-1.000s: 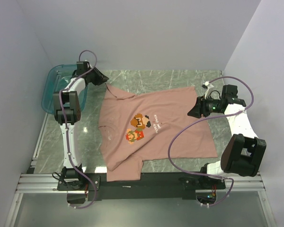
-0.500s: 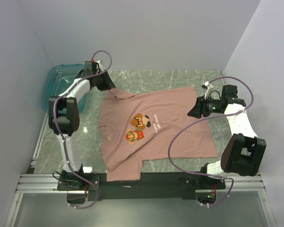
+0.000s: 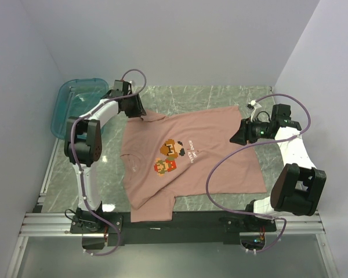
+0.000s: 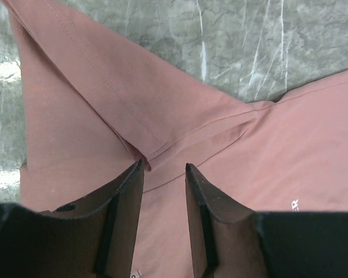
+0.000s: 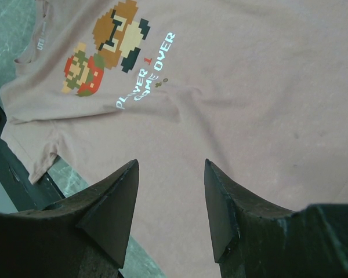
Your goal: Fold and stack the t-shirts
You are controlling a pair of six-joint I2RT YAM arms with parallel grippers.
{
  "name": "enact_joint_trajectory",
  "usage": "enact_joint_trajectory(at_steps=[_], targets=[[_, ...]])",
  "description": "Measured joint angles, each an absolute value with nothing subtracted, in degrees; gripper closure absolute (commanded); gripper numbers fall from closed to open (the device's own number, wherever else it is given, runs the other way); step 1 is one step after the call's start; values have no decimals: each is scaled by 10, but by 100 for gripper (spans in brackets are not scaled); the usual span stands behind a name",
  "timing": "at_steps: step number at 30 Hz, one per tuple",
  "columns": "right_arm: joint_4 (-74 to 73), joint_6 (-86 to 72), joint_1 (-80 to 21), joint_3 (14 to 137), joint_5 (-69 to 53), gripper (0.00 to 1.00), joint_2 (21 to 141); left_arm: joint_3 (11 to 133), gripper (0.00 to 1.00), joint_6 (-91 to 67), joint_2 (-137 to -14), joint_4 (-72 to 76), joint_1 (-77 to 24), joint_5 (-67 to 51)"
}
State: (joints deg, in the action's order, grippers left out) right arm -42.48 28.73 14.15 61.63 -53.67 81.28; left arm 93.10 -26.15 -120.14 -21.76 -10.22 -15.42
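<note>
the dusty-pink t-shirt (image 3: pixel 191 168) lies flat, print up, in the middle of the bench (image 3: pixel 220 97). my left fingers (image 3: pixel 140 114) stand parted over its far-left sleeve fold, pinching nothing; my right fingers (image 3: pixel 238 137) hang spread above its right part.

Teal tray (image 3: pixel 59 116), probably plastic, far left
</note>
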Motion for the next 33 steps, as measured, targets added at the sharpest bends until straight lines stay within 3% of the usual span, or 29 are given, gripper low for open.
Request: enact_joint_trajectory(at_steps=[15, 21, 28, 33], targets=[[-429, 291, 142, 616, -537, 44, 813, 946, 64, -255, -1255, -233, -106, -134], [-429, 291, 142, 616, -537, 44, 813, 961, 75, -253, -1256, -236, -109, -134], [-430, 291, 142, 617, -537, 44, 813, 974, 100, -249, -1260, -237, -110, -137], [-431, 292, 142, 617, -537, 44, 813, 989, 100, -248, -1275, -239, -110, -142]])
